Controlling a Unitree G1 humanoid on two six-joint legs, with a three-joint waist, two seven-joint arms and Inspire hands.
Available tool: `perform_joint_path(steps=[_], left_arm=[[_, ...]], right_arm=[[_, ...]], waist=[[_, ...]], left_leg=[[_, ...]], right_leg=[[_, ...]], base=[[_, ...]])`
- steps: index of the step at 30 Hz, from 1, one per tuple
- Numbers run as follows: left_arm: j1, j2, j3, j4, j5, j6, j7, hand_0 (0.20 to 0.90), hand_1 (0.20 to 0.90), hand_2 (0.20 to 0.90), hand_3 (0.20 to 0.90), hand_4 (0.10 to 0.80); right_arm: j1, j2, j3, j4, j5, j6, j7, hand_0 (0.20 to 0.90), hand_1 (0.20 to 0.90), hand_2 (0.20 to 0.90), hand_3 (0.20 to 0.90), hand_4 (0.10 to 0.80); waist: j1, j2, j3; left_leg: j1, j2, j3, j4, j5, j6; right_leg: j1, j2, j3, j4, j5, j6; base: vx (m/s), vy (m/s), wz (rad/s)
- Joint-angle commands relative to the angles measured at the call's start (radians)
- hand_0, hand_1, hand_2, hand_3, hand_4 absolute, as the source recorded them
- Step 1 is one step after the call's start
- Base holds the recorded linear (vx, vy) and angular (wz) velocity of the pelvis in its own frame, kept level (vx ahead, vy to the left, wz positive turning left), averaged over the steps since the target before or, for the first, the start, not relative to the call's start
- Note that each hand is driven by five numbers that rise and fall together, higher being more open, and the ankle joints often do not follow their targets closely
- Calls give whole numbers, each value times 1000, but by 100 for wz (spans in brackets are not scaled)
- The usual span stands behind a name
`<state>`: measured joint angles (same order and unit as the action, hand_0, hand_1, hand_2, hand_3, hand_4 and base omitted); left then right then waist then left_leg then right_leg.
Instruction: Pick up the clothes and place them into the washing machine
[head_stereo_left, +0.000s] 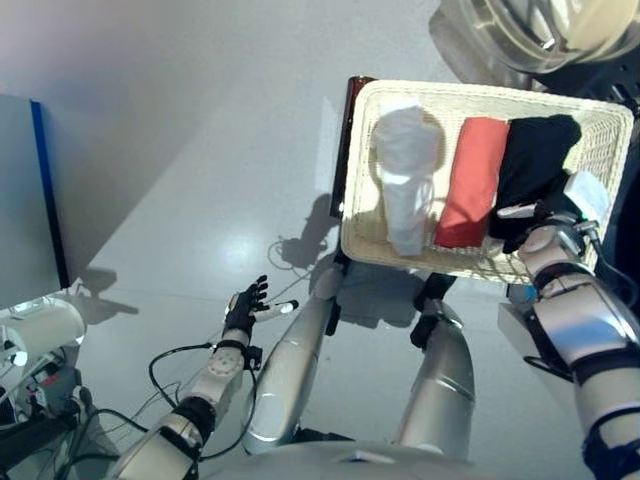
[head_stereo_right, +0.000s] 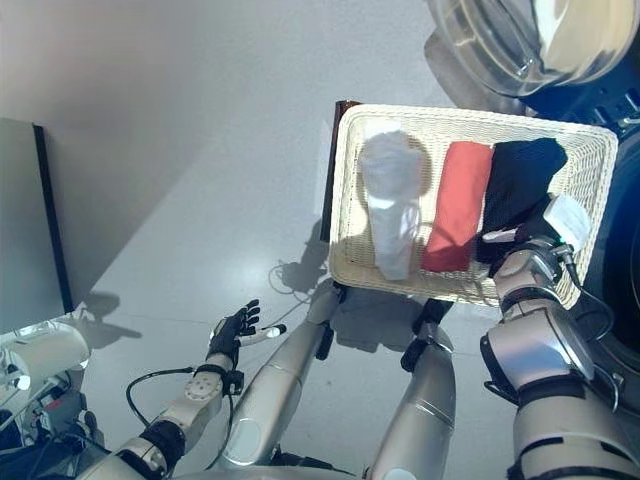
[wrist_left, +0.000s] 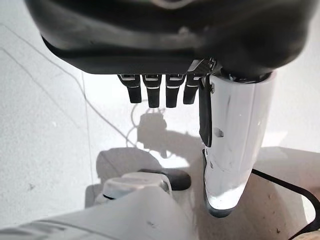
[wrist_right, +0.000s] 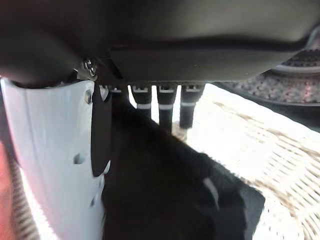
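Eye views: wicker basket (head_stereo_left: 600, 150) on a dark stand (head_stereo_left: 350, 140), holding 3 folded clothes side by side: white cloth (head_stereo_left: 405, 180), red cloth (head_stereo_left: 470, 180), black cloth (head_stereo_left: 535, 165). Washer door (head_stereo_left: 520, 30) open just beyond the basket's far edge. Right hand (head_stereo_left: 540, 215) down on the near end of the black cloth, white thumb cover lying across it. Left hand (head_stereo_left: 245, 305) high over the grey floor (head_stereo_left: 200, 200), well apart from the basket, fingers spread and holding nothing.

Left wrist view: left hand (wrist_left: 160, 92) with straight fingers hanging free above the floor, touching nothing.

Right wrist view: right hand (wrist_right: 160, 102) with fingers reaching straight down along the black cloth (wrist_right: 165, 200), white thumb beside it, not curled round the fabric; basket weave (wrist_right: 270, 145) past the fingers.
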<state>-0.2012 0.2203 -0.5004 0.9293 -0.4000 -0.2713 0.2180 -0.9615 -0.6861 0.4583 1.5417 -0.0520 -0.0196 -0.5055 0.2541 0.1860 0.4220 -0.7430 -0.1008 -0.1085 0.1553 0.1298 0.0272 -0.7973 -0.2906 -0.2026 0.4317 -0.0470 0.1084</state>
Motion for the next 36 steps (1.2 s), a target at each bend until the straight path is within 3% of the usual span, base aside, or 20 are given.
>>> perform_joint_path(steps=[1,9,11,18,22,25,27,32,36], left_arm=[[89,31,-2,-3,17,-28,27,900,900,900,900,800],[96,25,-9,10,10,-27,22,900,900,900,900,800],[97,25,-5,17,7,-27,23,900,900,900,900,800],[87,28,11,15,-17,-54,38,900,900,900,900,800],[69,13,27,45,-44,-77,58,900,900,900,900,800],[63,-2,31,71,-63,-84,63,900,900,900,900,800],[77,-9,38,78,-69,-86,63,900,900,900,900,800],[108,-5,74,93,-68,-91,50,900,900,900,900,800],[109,-7,81,135,-52,-93,50,900,900,900,900,800]], right_arm=[[11,-49,11,-12,-24,11,4,200,200,200,200,300],[26,-53,-13,-27,-4,10,-2,200,200,200,200,300],[32,-59,-49,-41,46,-5,-15,200,200,200,200,300],[137,48,-341,-198,526,-221,-53,200,200,200,200,300],[259,219,-526,-383,796,-426,-84,200,200,200,200,300],[286,288,-569,-439,890,-504,-85,200,200,200,200,300],[301,334,-588,-485,928,-539,-83,200,200,200,200,300],[339,338,-591,-551,909,-563,-77,200,200,200,200,300],[315,301,-597,-538,892,-570,-97,200,200,200,200,300]], waist=[[8,73,-21],[-14,75,-30],[-29,72,-33],[-90,22,-26],[-135,-28,-8],[-158,-48,-2],[-164,-51,-5],[-178,-54,-10],[-181,-43,-32]], left_leg=[[-65,-15,25,123,-94,-68],[-6,-6,40,91,-89,-73],[9,-1,52,76,-57,-68],[38,23,72,97,-81,-58],[20,47,84,208,-135,-35],[-12,56,77,317,-185,-17],[-14,60,64,406,-262,-5],[-54,72,59,563,-345,16],[-63,80,64,608,-389,8]], right_leg=[[94,36,41,-80,18,-26],[150,39,50,-127,37,-18],[165,45,50,-157,78,-24],[192,75,80,-175,82,-26],[161,111,121,-106,51,-39],[136,138,138,-29,10,-59],[126,159,154,63,-59,-64],[87,178,152,200,-132,-81],[69,181,145,237,-161,-79]], base=[[21,27,-3],[-4,14,-6],[-87,65,-16],[-16,-7,-18],[-43,-11,-37],[-43,-38,-59],[103,-6,-30],[11,-35,-27],[13,-19,1]])
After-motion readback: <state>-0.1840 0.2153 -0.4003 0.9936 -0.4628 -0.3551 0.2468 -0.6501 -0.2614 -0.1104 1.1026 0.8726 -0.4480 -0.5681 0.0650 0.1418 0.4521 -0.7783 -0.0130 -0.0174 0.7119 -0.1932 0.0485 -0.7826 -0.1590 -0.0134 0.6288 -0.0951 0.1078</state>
